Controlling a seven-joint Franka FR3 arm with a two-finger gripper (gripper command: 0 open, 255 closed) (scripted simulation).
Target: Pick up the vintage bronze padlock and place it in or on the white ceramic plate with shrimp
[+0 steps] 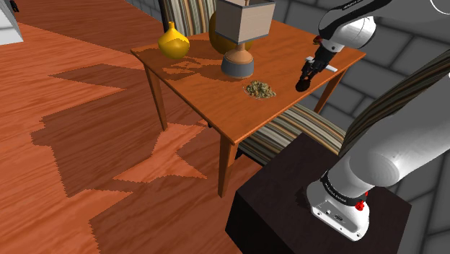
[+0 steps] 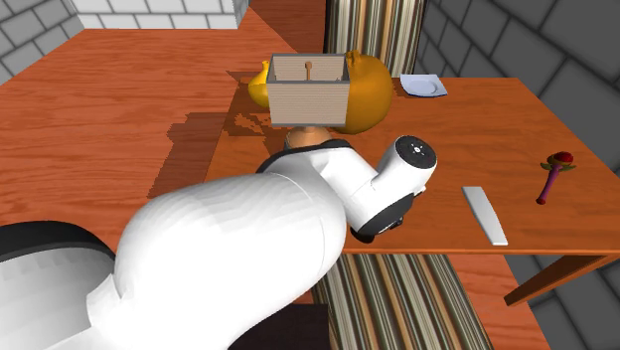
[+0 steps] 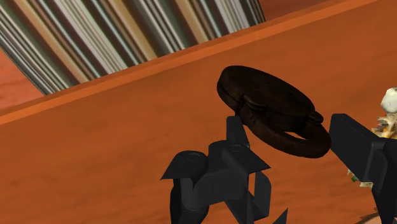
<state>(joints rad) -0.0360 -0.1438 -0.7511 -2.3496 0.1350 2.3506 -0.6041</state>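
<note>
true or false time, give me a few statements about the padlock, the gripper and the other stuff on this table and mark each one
1. The dark padlock sits between the two black fingers of the gripper. True.
2. The yellow gourd-shaped vase lies on the floor. False: it stands on the wooden table, beside the lamp.
3. The padlock already lies on the plate of shrimp. False: the gripper clasps it over bare tabletop, with the shrimp off to one side.
4. A striped seat stands at the table's edge. True.
</note>
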